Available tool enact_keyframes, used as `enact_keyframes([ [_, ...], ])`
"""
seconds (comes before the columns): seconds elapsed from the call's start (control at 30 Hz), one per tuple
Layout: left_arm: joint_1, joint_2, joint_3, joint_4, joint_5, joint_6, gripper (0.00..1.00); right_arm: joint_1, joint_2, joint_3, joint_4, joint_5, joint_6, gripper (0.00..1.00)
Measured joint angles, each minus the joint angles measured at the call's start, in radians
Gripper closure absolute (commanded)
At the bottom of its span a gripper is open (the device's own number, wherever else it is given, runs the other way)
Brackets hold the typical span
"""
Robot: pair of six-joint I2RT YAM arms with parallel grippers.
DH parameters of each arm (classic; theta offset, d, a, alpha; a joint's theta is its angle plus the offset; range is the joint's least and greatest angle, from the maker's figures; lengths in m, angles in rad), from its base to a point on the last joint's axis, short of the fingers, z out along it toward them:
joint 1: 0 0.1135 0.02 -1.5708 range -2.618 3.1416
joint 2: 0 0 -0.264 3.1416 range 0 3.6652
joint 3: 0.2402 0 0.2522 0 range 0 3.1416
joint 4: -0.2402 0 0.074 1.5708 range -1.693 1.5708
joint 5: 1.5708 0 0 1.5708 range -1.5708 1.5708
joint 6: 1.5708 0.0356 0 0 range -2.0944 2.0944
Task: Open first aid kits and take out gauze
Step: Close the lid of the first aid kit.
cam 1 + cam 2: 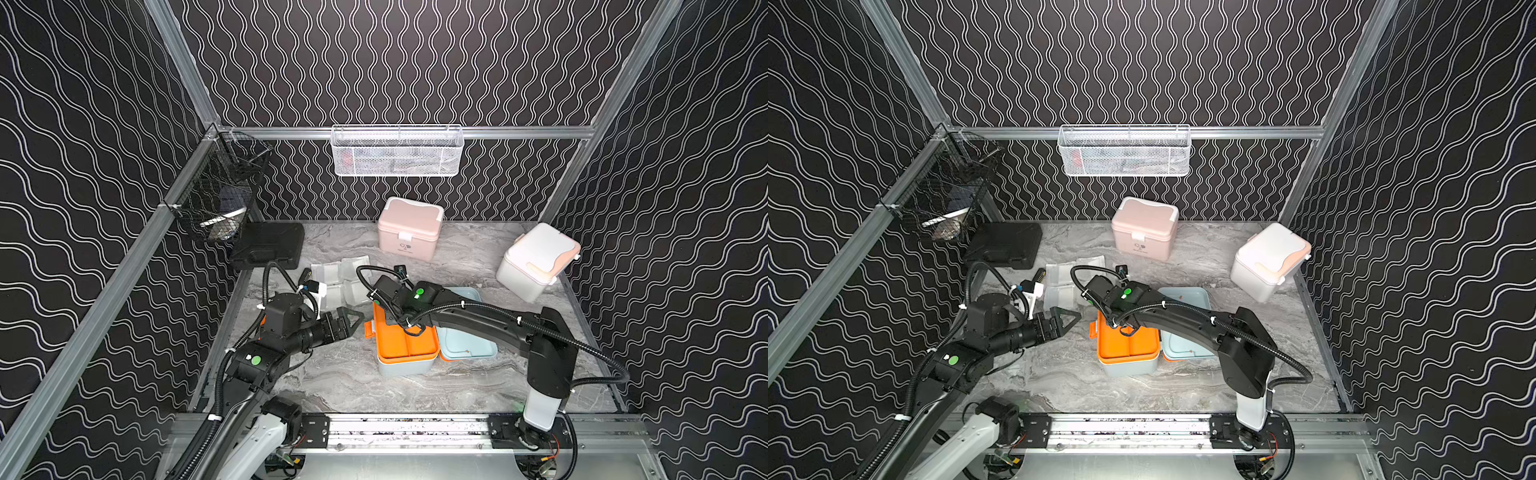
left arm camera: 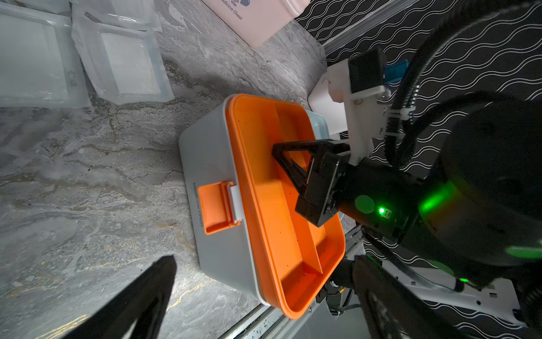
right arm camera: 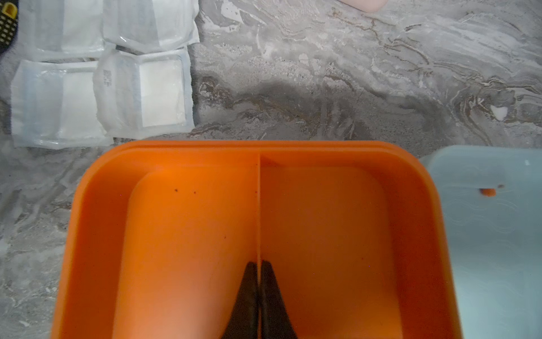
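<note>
**Top views:** the pale blue-grey kit point(image 1: 405, 368) stands open at frame centre. An orange tray point(image 1: 401, 345) sits in its mouth, and its lid point(image 1: 467, 349) lies just to the right. The pink kit point(image 1: 409, 230), upper centre, and the white kit point(image 1: 536, 259), upper right, are shut. Gauze packets point(image 1: 340, 278) lie on the table point(image 1: 353, 386), up and left of the open kit. The left gripper point(image 1: 356, 324), spread wide and empty, hovers just left of the tray. **Left wrist view:** the right gripper point(image 2: 289, 164) reaches down into the tray at frame centre. **Right wrist view:** the right gripper is clenched on the tray's divider point(image 3: 259, 205) at the bottom edge. The divider's long axis runs straight up the frame, away from the grip. The tray lift therefore probably falls to the right arm. Anything beneath the tray is hidden.
</note>
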Motion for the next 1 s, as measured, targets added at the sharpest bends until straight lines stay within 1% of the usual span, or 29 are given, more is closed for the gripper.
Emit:
enact_keyframes([
  [0.3, 0.0, -0.005, 0.002, 0.0, 0.0, 0.0, 0.01, 0.006, 0.0, -0.001, 0.003, 0.01, 0.0, 1.0],
  [0.6, 0.0, -0.009, 0.007, 0.0, 0.0, 0.0, 0.01, 0.02, -0.001, -0.062, 0.061, 0.039, 0.016, 1.0],
  [1.0, 0.0, -0.019, 0.007, 0.0, 0.001, 0.0, 0.01, 0.033, -0.038, -0.08, 0.076, 0.071, 0.04, 1.0],
])
